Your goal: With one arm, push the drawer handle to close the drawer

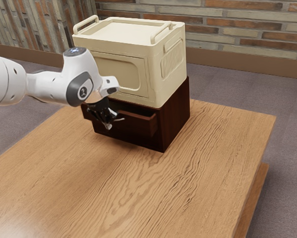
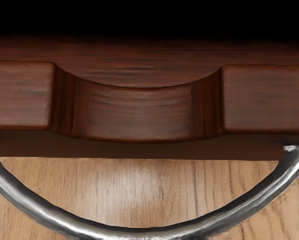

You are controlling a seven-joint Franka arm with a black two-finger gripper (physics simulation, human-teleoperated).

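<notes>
My end effector (image 1: pixel 107 119) is at the front of the drawer, pointing down by its handle, at the end of my white arm (image 1: pixel 44 87), which reaches in from the exterior view's left. I cannot tell whether it is apart, together or clamped on anything, nor whether it touches the handle. The handle (image 2: pixel 39 212) is a shiny metal bow, curving outward from the drawer's face, with its two ends meeting the wood. The drawer (image 2: pixel 134 112) is reddish-brown wood, its front dipping in a wide scooped notch between two squared blocks. It stands partly open, jutting out of the dark wooden cabinet (image 1: pixel 176 114), with a black space behind the front. The cabinet sits on the wood-grained worktop (image 1: pixel 188 173), and on top of it rests a cream box (image 1: pixel 153 84) with two raised grips along opposite top edges, a recessed front panel and ribbing on its side. Beyond the worktop lies a greyish floor (image 1: pixel 282 198), then a brown baseboard (image 1: pixel 228 57) and a wall (image 1: pixel 218 29) of grey and orange-brown brick.
</notes>
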